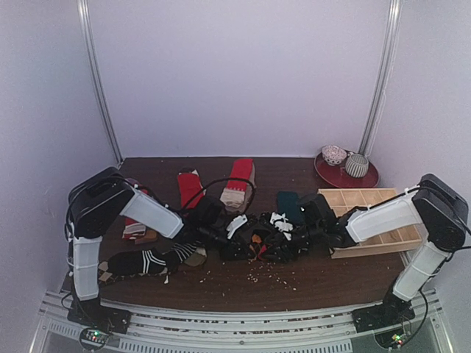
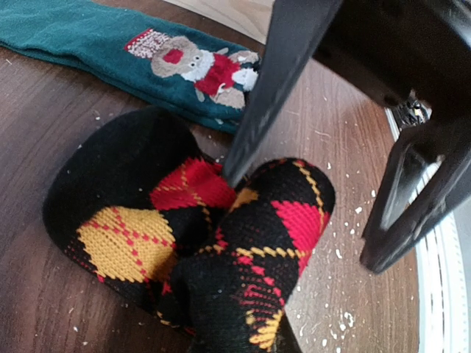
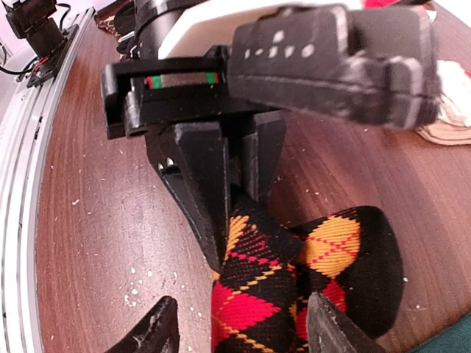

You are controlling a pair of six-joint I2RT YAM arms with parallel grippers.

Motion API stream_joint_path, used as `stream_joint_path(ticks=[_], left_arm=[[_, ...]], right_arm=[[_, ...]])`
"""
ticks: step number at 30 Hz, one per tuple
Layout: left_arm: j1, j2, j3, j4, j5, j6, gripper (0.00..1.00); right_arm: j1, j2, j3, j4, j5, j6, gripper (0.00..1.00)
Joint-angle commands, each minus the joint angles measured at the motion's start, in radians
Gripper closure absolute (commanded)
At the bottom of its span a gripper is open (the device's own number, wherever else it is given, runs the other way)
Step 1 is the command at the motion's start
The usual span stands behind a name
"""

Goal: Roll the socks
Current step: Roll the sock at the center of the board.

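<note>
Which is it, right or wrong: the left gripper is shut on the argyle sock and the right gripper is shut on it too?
Wrong about the right gripper: the right wrist view shows its fingers spread open on either side of the argyle sock, not shut on it. The left gripper is shut on the sock, as stated.

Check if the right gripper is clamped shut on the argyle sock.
No, the right gripper stands open, its fingers apart on either side of the argyle sock, which the left gripper pinches.
</note>
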Motion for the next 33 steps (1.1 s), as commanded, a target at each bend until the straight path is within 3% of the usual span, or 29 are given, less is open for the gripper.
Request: stream_joint_path(ticks=[1, 7, 11, 12, 16, 18, 19, 25, 28, 33], left_arm=[[-0.007, 0.137, -0.081, -0.429, -0.126, -0.003, 1.00], [-0.007, 0.135, -0.075, -0.430, -0.126, 0.009, 1.00], [-0.008, 0.123, -0.069, -0.428, -0.168, 0.007, 1.00], [-0.007, 0.114, -0.068, -0.421, -0.186, 0.006, 0.96], [-0.008, 0.026, -0.076, -0.325, -0.282, -0.006, 0.53], [-0.007, -0.043, -0.090, -0.248, -0.318, -0.002, 0.08], [-0.008, -0.081, -0.098, -0.203, -0.342, 0.001, 0.03], [-0.033, -0.278, -0.234, 0.186, -0.454, 0.105, 0.02], [-0.039, -0.262, -0.280, 0.353, -0.385, 0.168, 0.06], [-0.063, -0.208, -0.292, 0.477, -0.272, 0.163, 0.16]], right_arm=[[0.020, 0.044, 0.022, 0.028, 0.023, 0.017, 0.41], [0.031, 0.080, 0.011, 0.037, 0.090, 0.063, 0.49], [0.030, 0.090, 0.011, 0.031, 0.073, 0.157, 0.74], [0.030, 0.094, 0.010, 0.028, 0.061, 0.185, 0.76], [0.028, 0.124, -0.023, 0.042, 0.028, 0.310, 0.78], [0.026, 0.145, -0.054, 0.077, 0.008, 0.381, 0.78], [0.023, 0.160, -0.071, 0.098, -0.002, 0.416, 0.78], [0.003, 0.236, -0.176, 0.273, -0.097, 0.628, 0.79], [-0.002, 0.247, -0.207, 0.333, -0.115, 0.696, 0.79], [-0.005, 0.220, -0.192, 0.245, -0.095, 0.679, 0.79]])
